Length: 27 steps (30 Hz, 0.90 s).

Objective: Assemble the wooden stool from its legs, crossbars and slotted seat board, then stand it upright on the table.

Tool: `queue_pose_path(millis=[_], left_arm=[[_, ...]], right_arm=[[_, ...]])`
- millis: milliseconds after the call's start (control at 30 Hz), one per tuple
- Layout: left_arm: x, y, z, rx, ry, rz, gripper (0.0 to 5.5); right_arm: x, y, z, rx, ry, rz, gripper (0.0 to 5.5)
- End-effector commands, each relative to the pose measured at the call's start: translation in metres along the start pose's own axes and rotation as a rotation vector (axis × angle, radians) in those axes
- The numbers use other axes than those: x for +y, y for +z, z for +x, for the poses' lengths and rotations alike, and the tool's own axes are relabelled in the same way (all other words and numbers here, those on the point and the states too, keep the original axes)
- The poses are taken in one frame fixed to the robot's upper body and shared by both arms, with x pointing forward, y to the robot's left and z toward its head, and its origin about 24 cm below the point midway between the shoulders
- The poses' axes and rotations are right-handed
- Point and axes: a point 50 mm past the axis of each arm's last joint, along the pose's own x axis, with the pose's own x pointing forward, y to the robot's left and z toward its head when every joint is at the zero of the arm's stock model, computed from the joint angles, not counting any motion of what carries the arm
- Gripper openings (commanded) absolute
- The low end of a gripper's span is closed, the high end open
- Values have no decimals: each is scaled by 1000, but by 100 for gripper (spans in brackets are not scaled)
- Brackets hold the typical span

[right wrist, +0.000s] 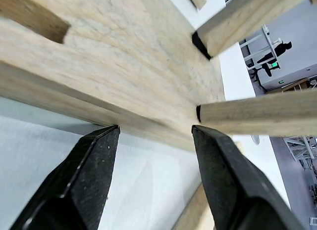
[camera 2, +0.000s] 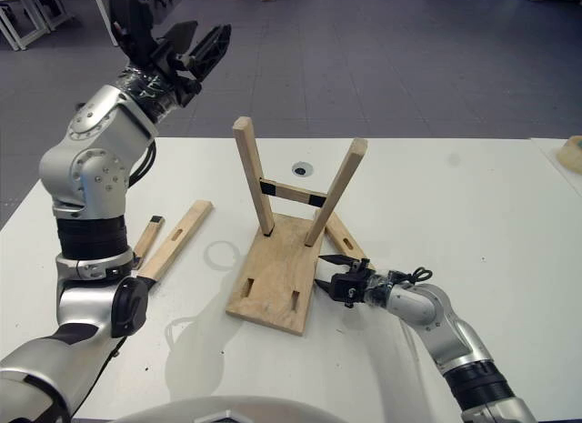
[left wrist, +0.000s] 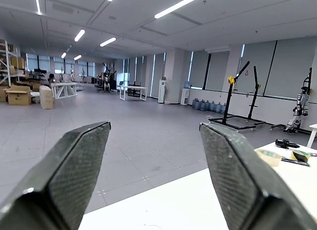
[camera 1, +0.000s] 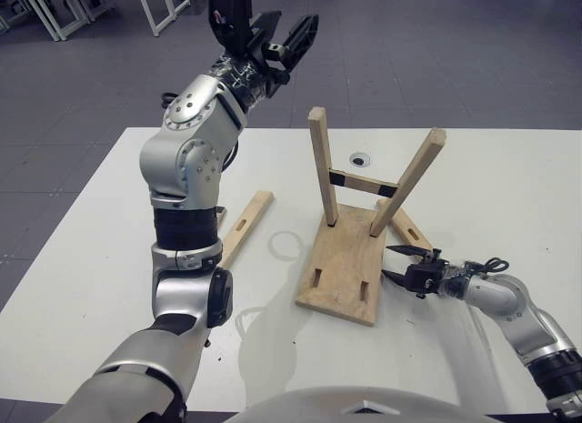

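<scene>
Done so far: two legs (camera 1: 323, 164) stood in the board (camera 1: 341, 259) with a crossbar (camera 1: 364, 182) tying them together. The board lay flat on the surface (camera 1: 491, 196), legs pointing up.
Left to do: two slots (camera 1: 318, 276) were empty, I'd say half built. A loose leg (camera 1: 245, 225) lay left of the board, and the flip upright wasn't done.
Right hand (camera 1: 386, 262): wide, empty, just beside the board's right edge.
Left hand (camera 1: 271, 27): raised high, wide, empty.

left arm (camera 1: 186, 155): silver shells, screws | right end effector (camera 1: 388, 262): black, cabled
</scene>
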Motion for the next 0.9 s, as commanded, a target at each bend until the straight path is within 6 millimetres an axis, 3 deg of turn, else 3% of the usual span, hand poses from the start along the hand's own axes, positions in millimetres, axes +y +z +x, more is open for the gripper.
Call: queue_pose_path(millis=[33,200,267,400,467,533,633,767,833,900], left_arm=[[-8,7,23,-31,-56,-40,334],[-24,6,57,-27,-174,-84,334],[-21,-8,63,51,-169,-80,334],[-1,-72,54,347,-82,-45,334],[7,-132,26,631,-38,-118,334],[8,-162,7,756,-16,-168,334],[7,-132,25,587,-21,-121,334],[-5,-33,56,110,-75,-6,334],[-3,2,51,-41,-58,4,334],[8,27,34,-154,-4,41,334]], right_arm=[[-4,1,2,16,-13,-12,269],[0,-2,5,45,-14,4,269],[2,-1,6,45,-14,6,269],[3,-1,7,54,-21,9,269],[3,0,7,57,-32,15,269],[2,0,7,61,-43,19,269],[1,-2,6,78,-50,24,269],[3,-7,4,112,-52,37,269],[1,-8,2,120,-71,62,269],[-4,-6,0,99,-130,144,269]])
